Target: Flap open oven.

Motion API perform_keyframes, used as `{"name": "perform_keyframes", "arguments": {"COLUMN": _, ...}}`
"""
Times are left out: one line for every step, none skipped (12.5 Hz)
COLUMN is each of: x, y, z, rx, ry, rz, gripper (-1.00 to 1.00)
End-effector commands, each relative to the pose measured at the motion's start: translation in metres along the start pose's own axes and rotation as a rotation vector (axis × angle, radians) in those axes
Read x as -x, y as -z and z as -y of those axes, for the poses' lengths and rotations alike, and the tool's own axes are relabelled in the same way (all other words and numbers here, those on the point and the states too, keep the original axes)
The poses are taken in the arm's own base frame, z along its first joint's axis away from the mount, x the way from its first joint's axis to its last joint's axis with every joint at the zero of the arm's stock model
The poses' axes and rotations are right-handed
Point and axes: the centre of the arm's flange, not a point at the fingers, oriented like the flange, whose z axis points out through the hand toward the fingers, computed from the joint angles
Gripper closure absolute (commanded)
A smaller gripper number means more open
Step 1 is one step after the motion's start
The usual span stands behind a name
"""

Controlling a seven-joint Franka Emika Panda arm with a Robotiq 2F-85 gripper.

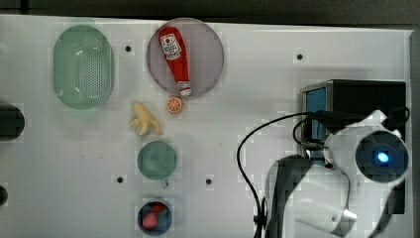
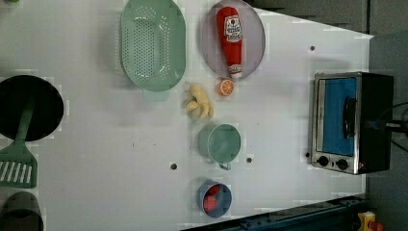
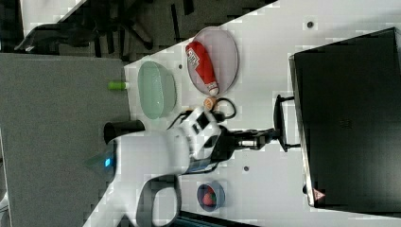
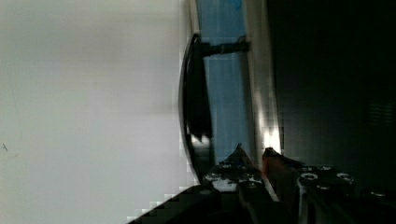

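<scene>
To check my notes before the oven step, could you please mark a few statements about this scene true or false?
1. The ketchup bottle lies on the plate. True.
2. The oven door hangs wide open. False: it is shut.
3. The bowl holds bananas. False: it holds red fruit.
4. The gripper is at the oven's handle. True.

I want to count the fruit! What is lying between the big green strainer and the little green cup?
The peeled banana lies between the colander and the green cup, as the left view shows. An orange slice sits just beside it.
</scene>
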Motion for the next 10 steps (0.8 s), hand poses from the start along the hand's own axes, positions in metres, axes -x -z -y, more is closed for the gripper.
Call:
{"name": "perform_keyframes", "arguments": {"x": -0.003, "y": -0.013, "z": 0.001, "rx": 0.007, "ry": 0.054, "rz": -0.007, "gripper": 0.65}}
{"name": "perform_keyframes", "arguments": {"x": -0.004, "y": -0.024, "z": 0.003, "rx": 0.010, "ry": 0.057, "rz": 0.008, "gripper": 0.65}}
{"name": "perform_keyframes", "arguments": {"x": -0.006, "y": -0.033, "z": 0.003, "rx": 0.015, "ry": 0.059, "rz": 0.011, "gripper": 0.65}}
{"name": "perform_keyframes", "arguments": {"x": -0.008, "y": -0.041, "z": 0.004, "rx": 0.020, "ry": 0.061, "rz": 0.011, "gripper": 0.65}}
{"name": "perform_keyframes", "arguments": {"x": -0.010, "y": -0.049, "z": 0.005, "rx": 0.024, "ry": 0.064, "rz": 0.009, "gripper": 0.65}}
{"name": "perform_keyframes", "arguments": {"x": -0.011, "y": -0.054, "z": 0.007, "rx": 0.022, "ry": 0.063, "rz": 0.006, "gripper": 0.65}}
{"name": "perform_keyframes", "arguments": {"x": -0.011, "y": -0.059, "z": 0.008, "rx": 0.017, "ry": 0.057, "rz": 0.006, "gripper": 0.65}}
{"name": "perform_keyframes", "arguments": {"x": -0.012, "y": -0.061, "z": 0.011, "rx": 0.014, "ry": 0.059, "rz": 0.009, "gripper": 0.65}}
{"name": "perform_keyframes", "arguments": {"x": -0.012, "y": -0.064, "z": 0.015, "rx": 0.012, "ry": 0.066, "rz": 0.014, "gripper": 0.65}}
{"name": "perform_keyframes", "arguments": {"x": -0.013, "y": -0.064, "z": 0.018, "rx": 0.012, "ry": 0.071, "rz": 0.011, "gripper": 0.65}}
